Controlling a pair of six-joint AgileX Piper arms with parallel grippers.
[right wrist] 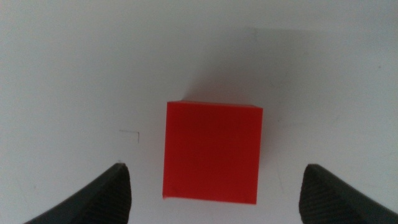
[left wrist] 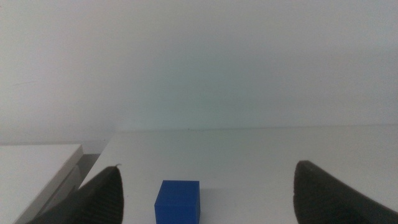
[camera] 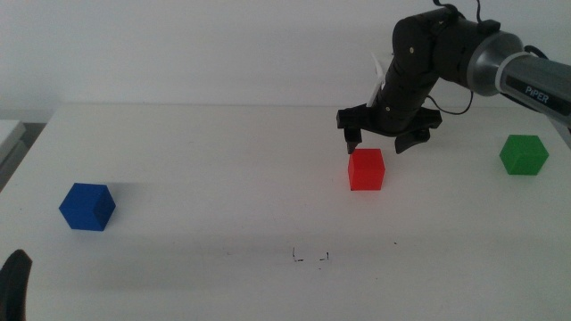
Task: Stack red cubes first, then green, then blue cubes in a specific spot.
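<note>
Left gripper (left wrist: 205,186): near left corner of tabletop (camera: 205,152), jaws wide, empty.
Blue cube (camera: 87,206): left side.
Pen-marked spot (camera: 310,257): near front edge.
Red cube (camera: 366,168): centre-right.
Right gripper (camera: 376,142): above it, jaws spread, empty.
Green cube (camera: 523,154): right edge.

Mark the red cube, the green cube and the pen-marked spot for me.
red cube (camera: 366,169), middle view, front face.
green cube (camera: 523,155), middle view, front face.
pen-marked spot (camera: 311,258), middle view, bare tabletop between the scribbles.
</note>
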